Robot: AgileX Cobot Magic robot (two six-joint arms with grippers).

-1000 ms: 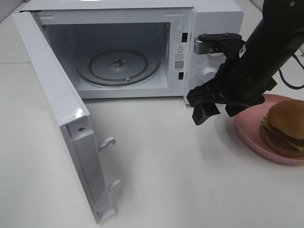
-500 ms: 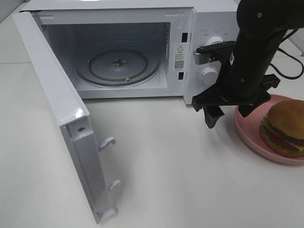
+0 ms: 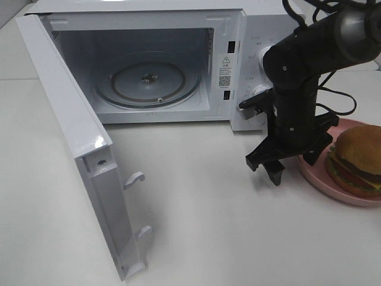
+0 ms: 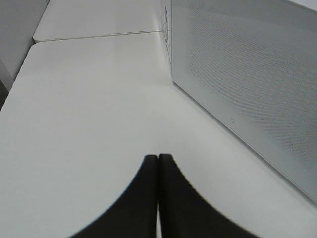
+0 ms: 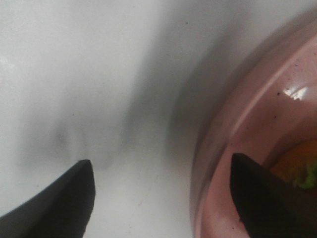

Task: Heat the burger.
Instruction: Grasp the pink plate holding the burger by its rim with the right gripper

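White table (image 3: 208, 226); microwave (image 3: 262, 24) sticker (image 3: 225, 71) illegible. Right end effector (image 3: 293, 167) apart near burger (image 3: 357, 158); left end effector (image 4: 158, 198) together.

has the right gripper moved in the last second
Yes. The right gripper has dropped lower and shifted right, away from the microwave front, to the pink plate rim, jaws open.

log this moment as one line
stage: pre-grasp | right gripper: open, jaws either side of pink plate rim | burger: on pink plate, not held | microwave: door open | left gripper: shut
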